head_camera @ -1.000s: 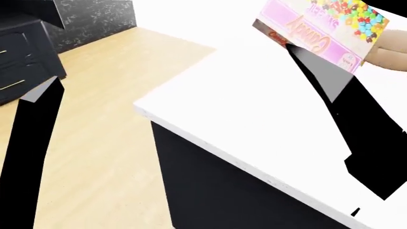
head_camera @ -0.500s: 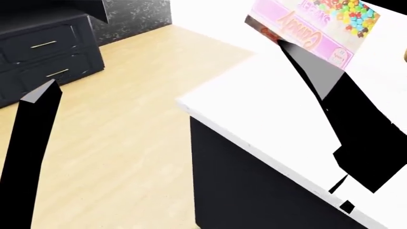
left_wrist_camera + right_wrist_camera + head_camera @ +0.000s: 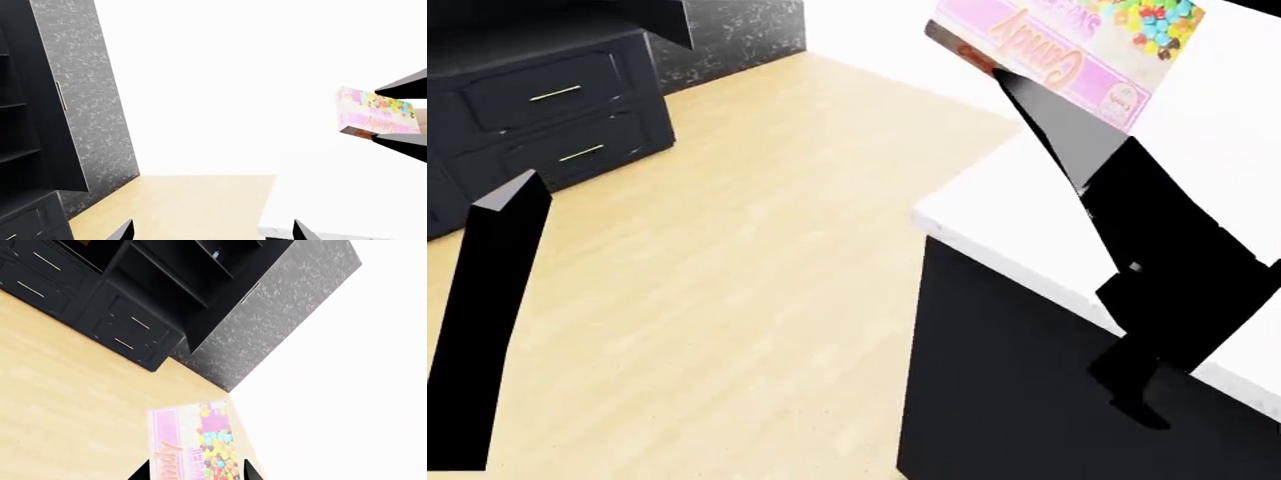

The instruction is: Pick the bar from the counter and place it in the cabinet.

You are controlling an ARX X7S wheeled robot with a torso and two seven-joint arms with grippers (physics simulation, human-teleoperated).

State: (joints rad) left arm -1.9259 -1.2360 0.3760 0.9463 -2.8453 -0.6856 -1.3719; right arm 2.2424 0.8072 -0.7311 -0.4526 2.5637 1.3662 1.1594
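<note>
Candy-lettered and pink, the bar (image 3: 1065, 48) was off the tabletop (image 3: 1214, 150), held up in the air at the tip of the right arm in the head view, above the white top's near corner and the wood floor (image 3: 734, 300) beside it. The right hand (image 3: 195, 475) was clamped on the bar: in the right wrist view the packet (image 3: 193, 442) sat between two dark fingertips (image 3: 141, 473) at the frame's edge, its candy picture facing the camera, with the floor behind it. The left wrist view showed the same packet (image 3: 377, 116) pinched between two dark finger shapes against the white background. The left hand (image 3: 210, 231) stood apart, its two dark tips spread with nothing between them, over the floor. In the head view the left arm (image 3: 487, 330) hung as a black bar at the left, well apart from the packet. The cabinet (image 3: 547, 100) stood across the floor, dark, with brass-handled drawers; the right wrist view showed its drawers (image 3: 127, 330) and a dark shelf recess (image 3: 167, 275), next to a speckled grey panel (image 3: 280, 310).
</note>
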